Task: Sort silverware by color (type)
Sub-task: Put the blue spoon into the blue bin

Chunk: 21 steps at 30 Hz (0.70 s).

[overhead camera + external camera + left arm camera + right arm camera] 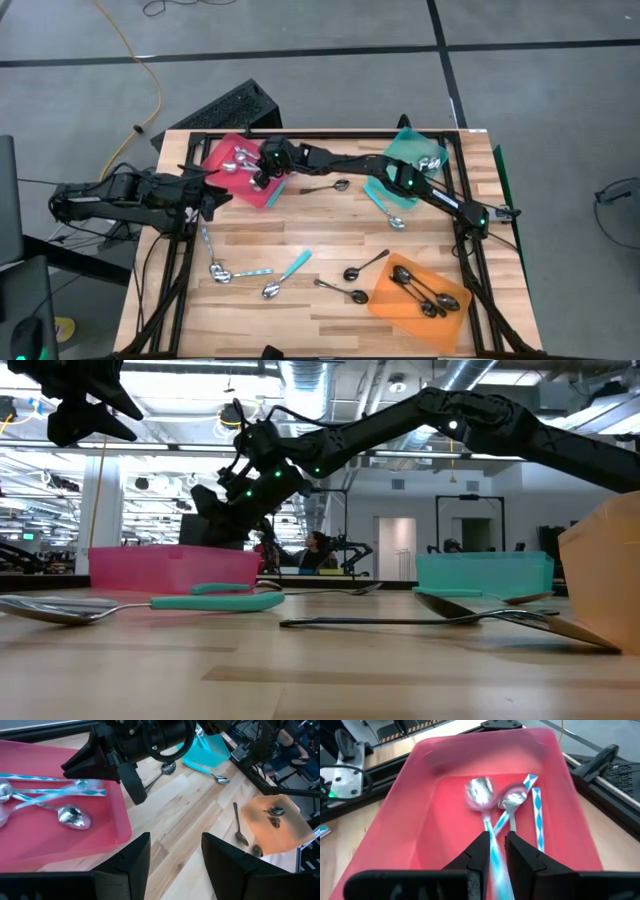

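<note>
Over the red tray (222, 156) at the table's far left, right gripper (495, 851) hangs with a teal-handled spoon (493, 845) just let go and falling into the tray, jaws narrowly parted. Spoon's bowl is in the tray beside three more teal-handled spoons (512, 802). Left gripper (172, 855) hovers near the tray's near edge, fingers apart, nothing between them. Teal tray (415, 150) at far right holds silver spoons (430, 163). Orange tray (415, 300) at near right holds black spoons (425, 295). Loose on the wooden table (320, 225): teal-handled, silver and black spoons between the trays
</note>
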### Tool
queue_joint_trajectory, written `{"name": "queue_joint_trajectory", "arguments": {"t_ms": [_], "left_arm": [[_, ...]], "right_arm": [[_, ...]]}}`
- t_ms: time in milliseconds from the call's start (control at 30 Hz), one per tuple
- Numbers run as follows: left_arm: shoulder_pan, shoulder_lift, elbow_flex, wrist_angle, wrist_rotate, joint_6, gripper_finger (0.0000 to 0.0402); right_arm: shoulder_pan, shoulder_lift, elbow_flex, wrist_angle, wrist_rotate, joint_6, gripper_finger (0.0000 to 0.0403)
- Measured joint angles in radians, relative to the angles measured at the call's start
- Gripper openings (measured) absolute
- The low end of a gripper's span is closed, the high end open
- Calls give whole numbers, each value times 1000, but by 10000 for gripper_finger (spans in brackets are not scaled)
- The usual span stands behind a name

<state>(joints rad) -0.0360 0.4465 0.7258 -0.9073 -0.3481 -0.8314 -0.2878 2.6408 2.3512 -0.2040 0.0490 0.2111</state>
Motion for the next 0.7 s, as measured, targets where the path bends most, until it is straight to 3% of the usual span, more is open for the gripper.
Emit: {"name": "queue_joint_trajectory", "arguments": {"t_ms": [433, 700], "left_arm": [[0, 0, 0, -1, 0, 7, 160], [0, 0, 0, -2, 27, 95, 160]], "right_arm": [[-4, -22, 0, -8, -30, -2, 86], [-31, -192, 1, -78, -76, -89, 86]]}}
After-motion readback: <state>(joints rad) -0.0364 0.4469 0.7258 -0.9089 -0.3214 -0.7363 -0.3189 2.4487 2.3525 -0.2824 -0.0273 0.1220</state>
